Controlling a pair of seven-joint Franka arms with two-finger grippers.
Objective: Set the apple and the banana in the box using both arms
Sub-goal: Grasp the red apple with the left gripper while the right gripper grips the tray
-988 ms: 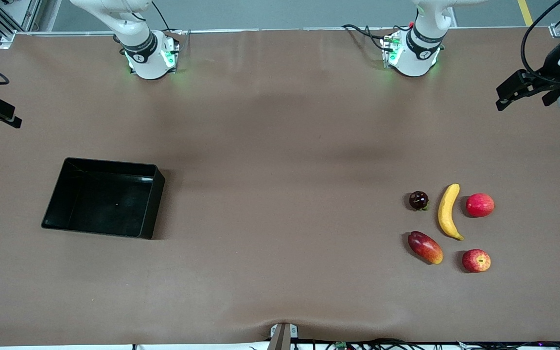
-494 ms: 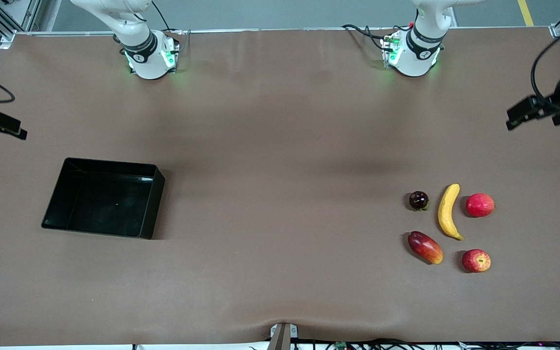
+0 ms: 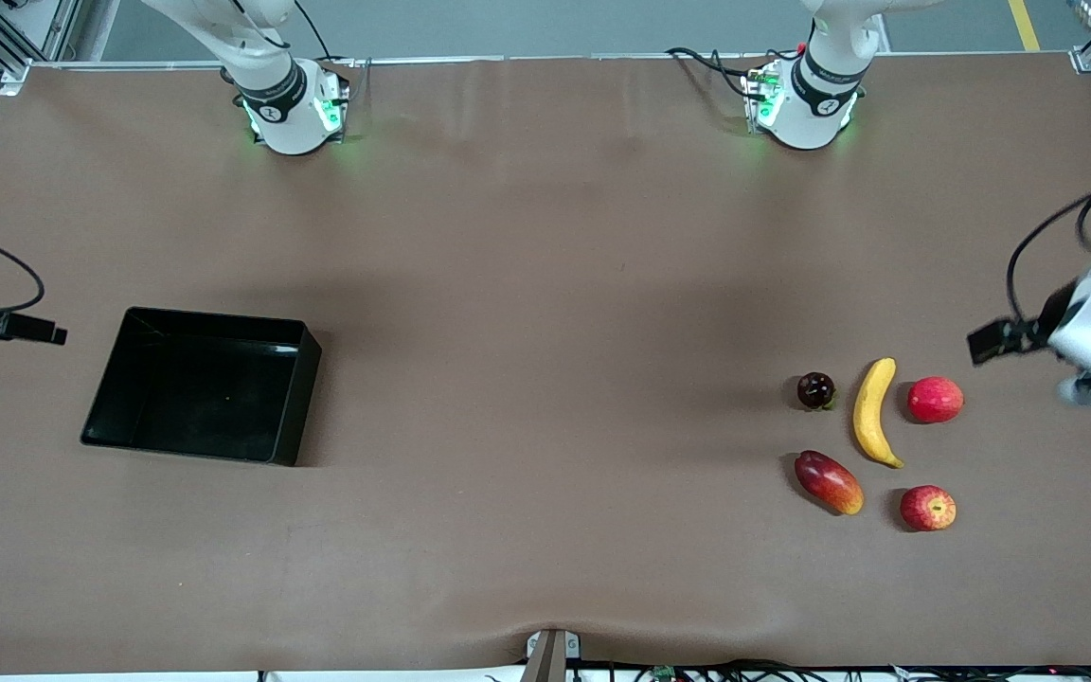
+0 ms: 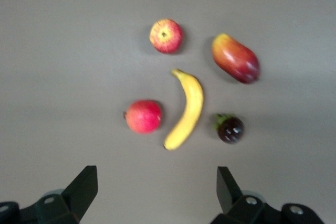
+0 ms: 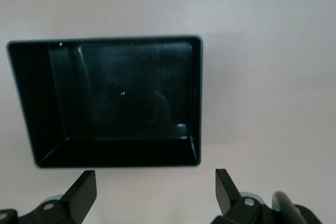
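The apple [image 3: 928, 508] lies at the left arm's end of the table, nearest the front camera, red with yellow streaks; it also shows in the left wrist view [image 4: 166, 35]. The yellow banana [image 3: 872, 412] lies a little farther from the camera, and the left wrist view shows it too [image 4: 186, 111]. The black box [image 3: 214, 320] stands empty at the right arm's end and fills the right wrist view [image 5: 195, 93]. My left gripper [image 3: 983, 343] hangs open and empty above the table beside the fruits [image 4: 156, 190]. My right gripper [image 3: 39, 332] hangs open and empty beside the box [image 5: 156, 190].
A pinkish-red round fruit [image 3: 935, 399] lies beside the banana, on the side toward my left gripper. A dark purple fruit [image 3: 815, 390] lies on the banana's other flank. A red-and-yellow mango [image 3: 828, 481] lies beside the apple. Bare brown table spans the middle.
Both grippers have come down the table toward the front camera: the left one to the level of the fruits, the right one to the level of the box. The fruits and box have not moved.
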